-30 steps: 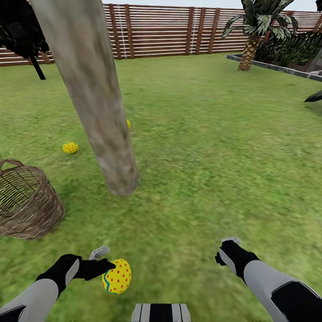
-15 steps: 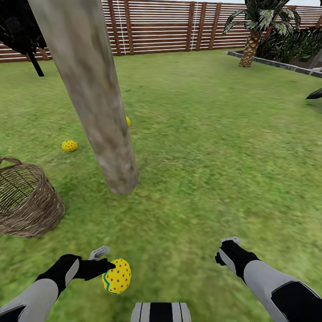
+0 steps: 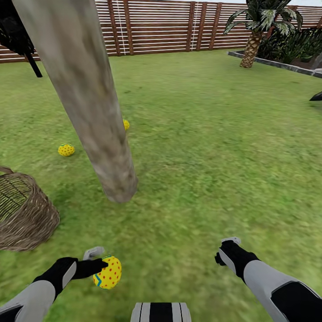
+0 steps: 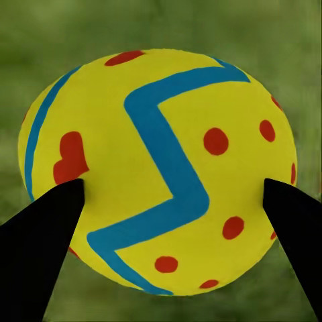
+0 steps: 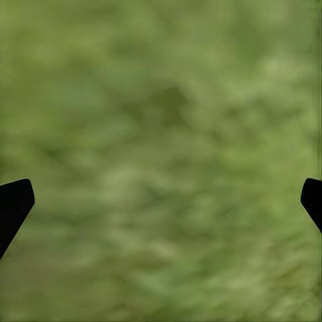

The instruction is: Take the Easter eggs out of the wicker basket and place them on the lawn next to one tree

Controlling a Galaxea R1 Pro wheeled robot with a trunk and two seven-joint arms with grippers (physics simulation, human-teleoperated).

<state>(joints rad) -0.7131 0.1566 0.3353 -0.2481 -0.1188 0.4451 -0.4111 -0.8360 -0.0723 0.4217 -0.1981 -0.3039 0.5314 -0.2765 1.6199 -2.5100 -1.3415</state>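
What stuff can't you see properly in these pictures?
- Far egg, head view: mostly hidden behind the tree trunk.
- Wicker basket, head view: cut off by the picture's edge, its inside unclear.
- Treetop: cut off above.
- Held egg, left wrist view: underside hidden; fingers cover its sides.

A fenced garden: green lawn (image 3: 214, 147), slatted wooden fence (image 3: 156, 27), tree (image 3: 89, 107), palm (image 3: 255, 31).

Lawn (image 3: 214, 147) under tree trunk (image 3: 100, 134), wicker basket (image 3: 27, 219), two eggs (image 3: 66, 150).
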